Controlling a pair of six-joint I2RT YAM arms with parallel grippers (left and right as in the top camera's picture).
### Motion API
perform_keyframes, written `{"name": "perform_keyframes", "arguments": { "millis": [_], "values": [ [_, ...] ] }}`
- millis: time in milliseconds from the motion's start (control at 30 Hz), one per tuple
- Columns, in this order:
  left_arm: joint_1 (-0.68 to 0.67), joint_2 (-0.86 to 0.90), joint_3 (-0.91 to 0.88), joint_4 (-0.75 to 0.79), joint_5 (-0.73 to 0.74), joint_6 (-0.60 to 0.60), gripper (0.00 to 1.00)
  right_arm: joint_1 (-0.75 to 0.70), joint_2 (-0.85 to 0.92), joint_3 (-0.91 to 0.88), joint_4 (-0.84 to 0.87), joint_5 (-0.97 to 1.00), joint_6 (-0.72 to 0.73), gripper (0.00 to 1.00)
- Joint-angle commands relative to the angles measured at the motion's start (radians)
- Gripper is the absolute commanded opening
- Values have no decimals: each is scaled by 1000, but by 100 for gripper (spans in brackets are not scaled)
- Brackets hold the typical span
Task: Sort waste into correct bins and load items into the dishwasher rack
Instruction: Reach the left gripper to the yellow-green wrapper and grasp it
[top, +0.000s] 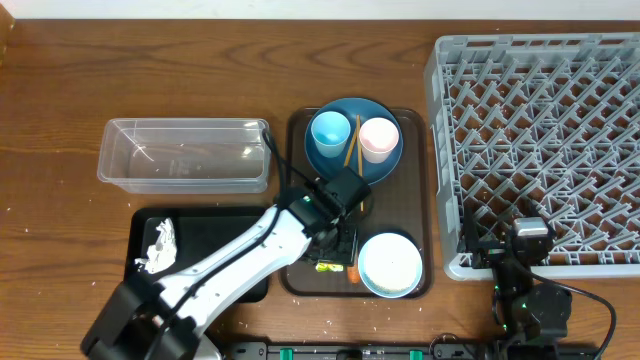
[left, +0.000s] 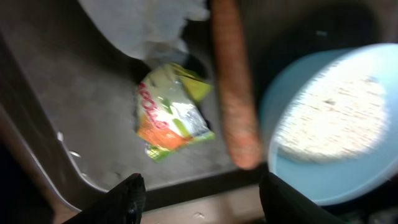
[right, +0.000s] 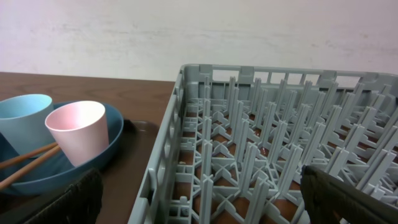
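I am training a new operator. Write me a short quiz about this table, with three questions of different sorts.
1. True or false: the pink cup stands on the blue plate.
2. What lies in the black tray? A chopsticks, B crumpled paper, C a light-blue cup.
3. Name the thing lying between the wrapper and the bowl.
Key: 1 true; 2 B; 3 the carrot.

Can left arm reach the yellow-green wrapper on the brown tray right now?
Probably yes. The left arm hangs right over the wrapper, jaws apart, nothing on top of it. The carrot lies close beside it and may get nudged.
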Motion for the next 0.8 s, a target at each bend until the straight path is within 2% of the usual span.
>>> {"name": "perform_keyframes", "arguments": {
  "millis": [0, 400, 500, 567, 600, 767],
  "values": [
    [-2, 38, 2, 2, -93, -10, 61, -3, 0, -2, -4, -1, -4, 99],
    [-23, 177, 2, 42, -101, -53, 60, -3, 0, -2, -4, -1, -4, 99],
    [-23, 196, 2, 45, -101, -53, 29, -3, 0, -2, -4, -1, -4, 99],
    [-23, 194, 2, 42, -101, -41, 15, -3, 0, -2, -4, -1, -4, 99],
    [-23, 190, 2, 37, -105, -42, 10, -3, 0, -2, -4, -1, -4, 99],
    [-23, 130, 10, -27, -145, -34, 6, -3, 0, -2, -4, -1, -4, 99]
  ]
}}
